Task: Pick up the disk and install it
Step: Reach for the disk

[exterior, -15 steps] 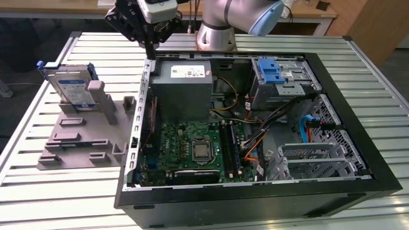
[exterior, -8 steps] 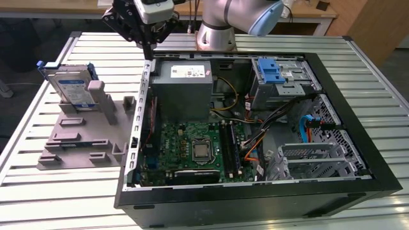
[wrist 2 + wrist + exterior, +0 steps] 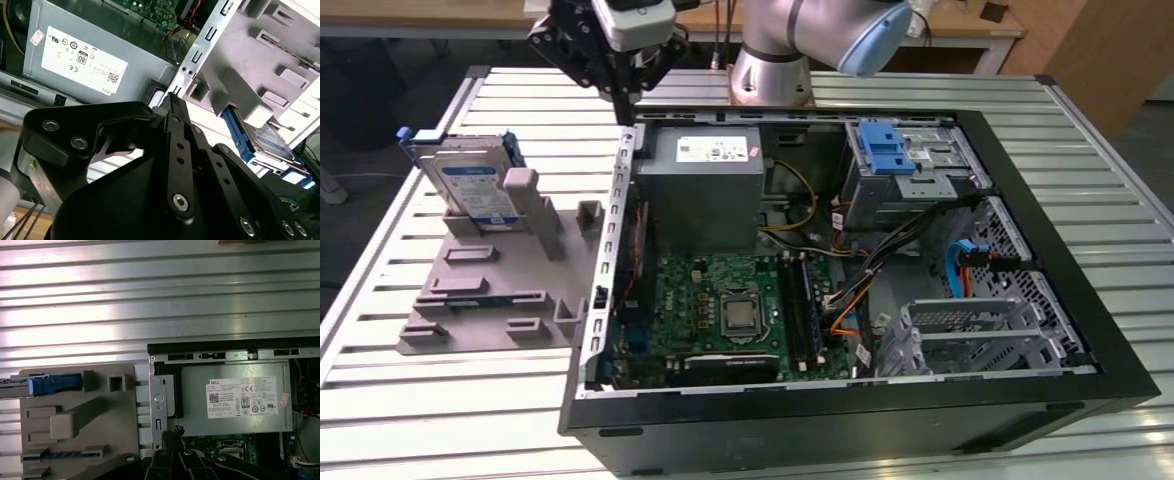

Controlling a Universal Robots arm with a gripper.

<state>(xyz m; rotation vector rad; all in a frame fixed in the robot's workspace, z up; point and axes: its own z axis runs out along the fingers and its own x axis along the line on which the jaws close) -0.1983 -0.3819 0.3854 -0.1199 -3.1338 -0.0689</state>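
— Where is the disk [image 3: 464, 180] found?

— It is seen at the exterior view's left, stood on edge in a grey holder [image 3: 494, 300] on the slatted table [image 3: 400, 400]. Its labelled face is turned toward the camera and a blue frame is seen along its sides. It is not yet picked up.

— And its long axis?

— In the first wrist view the disk [image 3: 50, 385] is shown as a thin, blue-edged strip. Its upper edge is therefore taken to run parallel to the rear wall of the computer case [image 3: 827, 425]. Whether the longer side lies along that edge or stands upright cannot be told.

— How is the gripper [image 3: 627, 110] placed against it?

— It is hung above the rear corner of the case nearest the holder. That is to the exterior view's right of the disk, higher, and well apart from it. The fingers are pressed together with nothing between them. In the second wrist view the gripper [image 3: 172, 100] is seen over the case's edge, with the disk [image 3: 272, 137] off beyond it in the holder.

— What is found further right?

— The grey power supply [image 3: 707, 185] is found first, then a drive bay with a blue latch [image 3: 897, 150]. Installation is judged not begun.
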